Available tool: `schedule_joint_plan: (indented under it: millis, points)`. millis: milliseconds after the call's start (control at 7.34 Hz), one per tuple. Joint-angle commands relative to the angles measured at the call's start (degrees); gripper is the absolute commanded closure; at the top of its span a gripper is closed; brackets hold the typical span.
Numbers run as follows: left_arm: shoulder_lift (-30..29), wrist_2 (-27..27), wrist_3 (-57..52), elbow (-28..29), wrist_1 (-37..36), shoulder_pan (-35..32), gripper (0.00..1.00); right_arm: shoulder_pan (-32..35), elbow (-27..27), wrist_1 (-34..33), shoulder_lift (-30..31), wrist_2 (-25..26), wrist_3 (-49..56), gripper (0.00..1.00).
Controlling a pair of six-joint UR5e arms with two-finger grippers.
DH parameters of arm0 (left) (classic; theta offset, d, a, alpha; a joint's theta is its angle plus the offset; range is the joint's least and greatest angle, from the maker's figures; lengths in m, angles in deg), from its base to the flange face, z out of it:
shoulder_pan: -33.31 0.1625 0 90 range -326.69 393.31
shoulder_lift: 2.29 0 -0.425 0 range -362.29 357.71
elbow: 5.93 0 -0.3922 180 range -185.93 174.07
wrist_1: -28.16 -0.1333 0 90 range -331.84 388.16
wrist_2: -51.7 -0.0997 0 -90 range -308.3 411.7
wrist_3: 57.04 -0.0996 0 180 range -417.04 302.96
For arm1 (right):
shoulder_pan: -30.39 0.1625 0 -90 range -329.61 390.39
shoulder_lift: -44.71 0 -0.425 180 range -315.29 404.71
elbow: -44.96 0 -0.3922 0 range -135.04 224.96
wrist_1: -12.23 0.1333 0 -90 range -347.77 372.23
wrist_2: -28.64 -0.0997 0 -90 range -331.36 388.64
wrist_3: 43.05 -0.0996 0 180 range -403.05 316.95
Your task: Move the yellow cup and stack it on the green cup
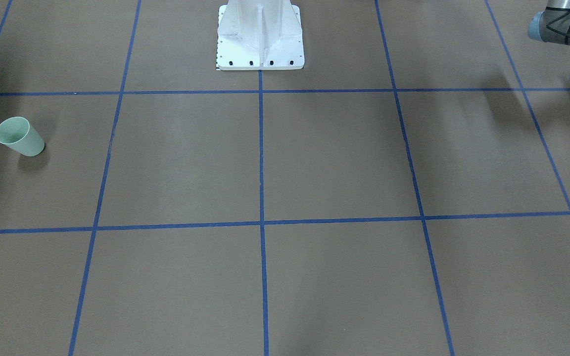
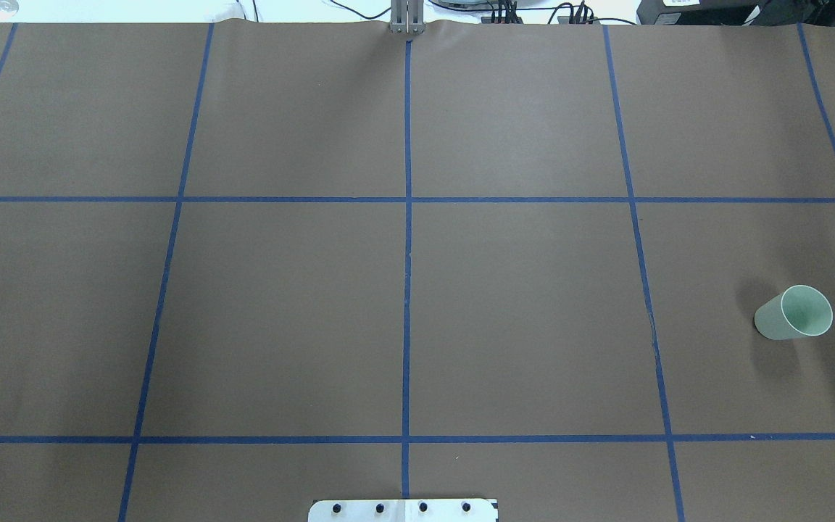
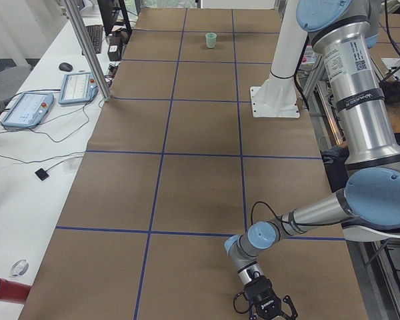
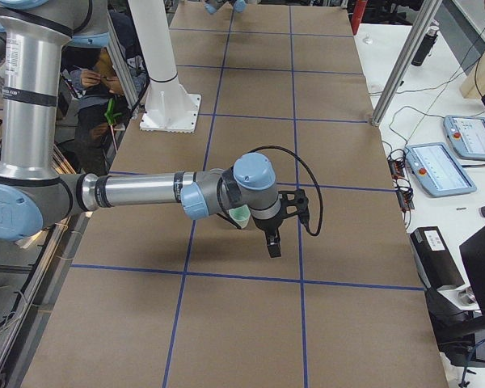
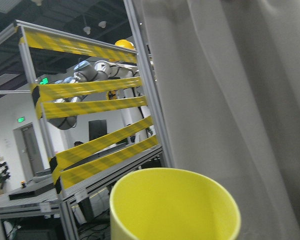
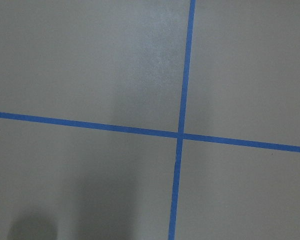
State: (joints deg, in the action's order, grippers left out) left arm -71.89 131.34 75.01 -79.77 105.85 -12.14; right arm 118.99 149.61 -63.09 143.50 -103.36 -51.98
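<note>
Overhead exterior view: shows a pale mint green tapered plastic cup (image 2: 794,313) standing upright, mouth up, near the right edge of the brown counter (image 2: 403,312); shows no arm. Left wrist view: looks sideways over the open rim of a bright yellow tapered plastic cup (image 5: 175,205), close under the lens; appears in no other view, so probably at the counter's left end, by the left tool (image 3: 270,312). Cannot tell how far that tool is parted, or whether gripping the yellow cup. The right tool (image 4: 272,246), pointing down just beside the green cup: wide open and holding nothing. Risks, as a judgement: tipping the light green cup with the nearby right tool; yellow cup slipping or tilting on the long carry across; rim catching rim if misaligned.
</note>
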Motion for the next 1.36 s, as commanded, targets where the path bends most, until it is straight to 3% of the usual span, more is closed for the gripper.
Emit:
schedule_joint_plan:
  millis: [0,136,272,409,545,681,817,953,1089,1226]
  points:
    - [0.33,-13.57,-8.61,0.01,6.40,-9.33,0.79,0.00,0.12,0.00,-0.79,-0.01,-0.04,0.01]
    - [0.16,-16.68,-16.22,0.01,13.38,-13.40,0.69,0.00,0.03,0.00,-1.58,-0.01,-0.30,0.00]
    - [0.07,-18.19,-21.00,0.18,23.11,-13.70,0.38,0.00,0.46,0.00,-1.59,-0.10,-0.39,0.00]
    - [-0.89,-20.38,-23.22,0.88,32.95,-13.79,0.99,0.00,0.56,-0.09,-2.20,-0.19,-1.61,0.00]
    - [-0.90,-21.79,-31.77,-0.24,34.88,-15.62,1.00,0.00,0.73,-0.09,-2.64,-0.19,-4.14,0.00]
    - [-2.38,-21.89,-36.82,-0.60,41.51,-19.12,1.00,0.00,0.47,-0.18,-3.51,-0.88,-4.95,0.00]
    - [-4.65,-21.81,-47.48,-0.52,52.89,-21.85,1.00,0.00,0.12,-0.18,-4.22,-3.15,-5.57,0.00]
    - [-9.55,-21.72,-61.95,-0.34,59.09,-24.66,1.00,0.00,0.55,-0.09,-4.23,-4.39,-7.66,0.00]
    - [-11.42,-21.20,-66.79,-0.43,63.77,-25.39,1.00,0.00,0.73,0.00,-4.31,-4.41,-8.90,0.00]
    - [-15.71,-17.10,-67.01,-0.43,67.03,-25.39,1.00,0.09,0.65,-0.09,-4.23,-4.41,-8.91,0.00]
